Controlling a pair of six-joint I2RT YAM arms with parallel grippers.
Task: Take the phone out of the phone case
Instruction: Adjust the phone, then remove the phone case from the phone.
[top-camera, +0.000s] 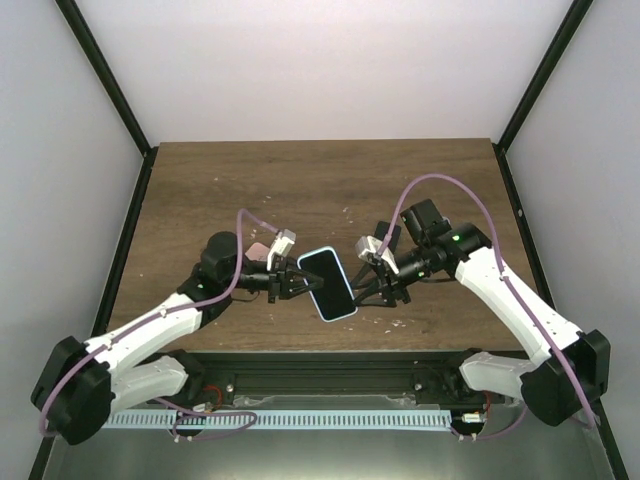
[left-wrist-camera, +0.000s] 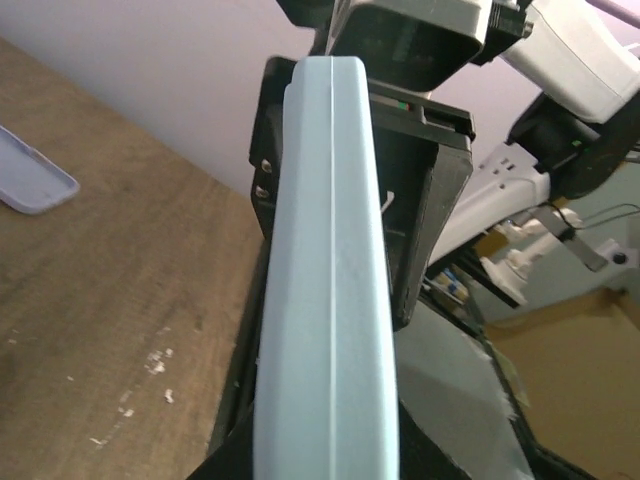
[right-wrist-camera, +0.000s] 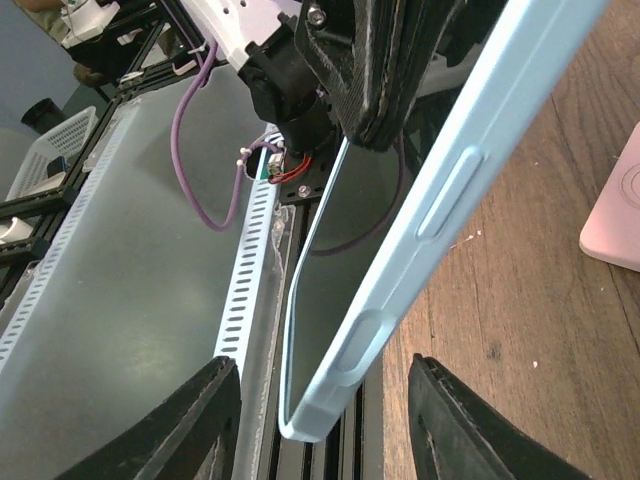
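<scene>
Over wooden table, cased phone tight in left pincer, right pincer wide.

- Top view: bright, even overhead light; sharp, with faint shadows on the table.
- Left wrist: case close, slightly soft.
- Right wrist: foreground fairly sharp, left side dimmer.
</scene>
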